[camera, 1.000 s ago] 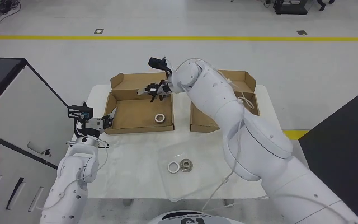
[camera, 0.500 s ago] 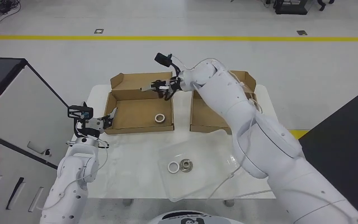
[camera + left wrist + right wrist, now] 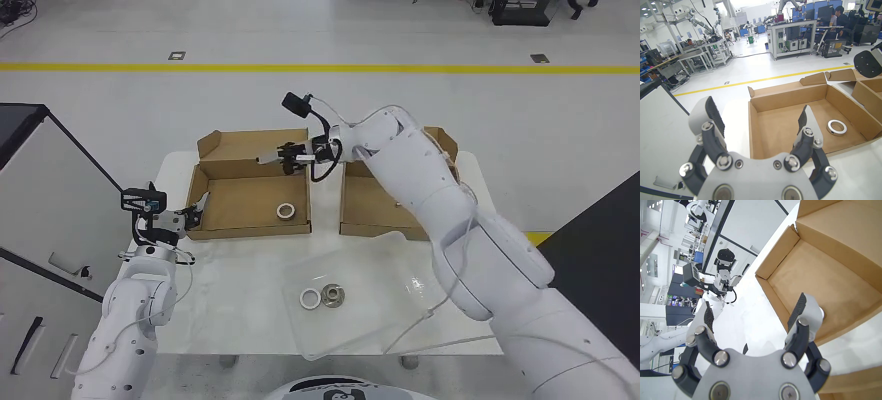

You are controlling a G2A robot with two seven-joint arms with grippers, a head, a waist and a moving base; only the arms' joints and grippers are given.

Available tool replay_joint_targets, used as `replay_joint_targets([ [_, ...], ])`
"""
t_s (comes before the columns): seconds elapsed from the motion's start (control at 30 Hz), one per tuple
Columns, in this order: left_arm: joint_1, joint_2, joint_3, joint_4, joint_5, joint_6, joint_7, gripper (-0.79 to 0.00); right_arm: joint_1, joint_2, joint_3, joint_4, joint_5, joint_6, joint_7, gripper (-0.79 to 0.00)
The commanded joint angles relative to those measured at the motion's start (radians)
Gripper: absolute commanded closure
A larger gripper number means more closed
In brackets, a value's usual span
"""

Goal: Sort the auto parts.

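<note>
A: What could go wrong from here?

B: My guess is a snag. The right gripper (image 3: 290, 156) hangs above the far wall of the left box (image 3: 240, 200), spread wide with nothing in it. If it swings back low, it could catch that wall or its flap and shove the box along the bench (image 3: 230, 290).

A: And the parts?

B: 1 white ring (image 3: 286, 211) lies on the box floor, below that gripper and nearer the robot. 2 more parts, a second ring (image 3: 310, 297) and a flanged hub (image 3: 333, 295), sit just beside each other on the clear tray (image 3: 370, 270), well apart from the gripper. Pinching 1 may nudge the other.

A: Arm pose?

B: The right arm is stretched far out, with its forearm crossing above the right box (image 3: 360, 215) and its fingers aimed across toward the left arm. The left gripper (image 3: 759, 109) is just as wide open and empty. It sits just outside the left box's side wall, with the white ring ahead of it.
</note>
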Motion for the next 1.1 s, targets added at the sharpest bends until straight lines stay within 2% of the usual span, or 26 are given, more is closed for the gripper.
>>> replay_joint_targets([
  [0.0,0.000,0.000,0.000,0.000,0.000,0.000,0.000,-0.785,-0.023,0.018,0.012,-0.053,-0.010,0.020,0.001,-0.785],
  [0.3,0.000,0.000,0.000,0.000,0.000,0.000,0.000,-0.785,-0.179,0.124,0.119,-0.396,-0.092,0.157,0.026,-0.785],
  [0.63,0.000,0.000,0.000,0.000,0.000,0.000,0.000,-0.785,-0.411,0.229,0.312,-0.779,-0.131,0.289,0.097,-0.785],
  [1.07,0.000,0.000,0.000,0.000,0.000,0.000,0.000,-0.785,-0.656,0.307,0.541,-1.063,-0.042,0.293,0.128,-0.785],
])
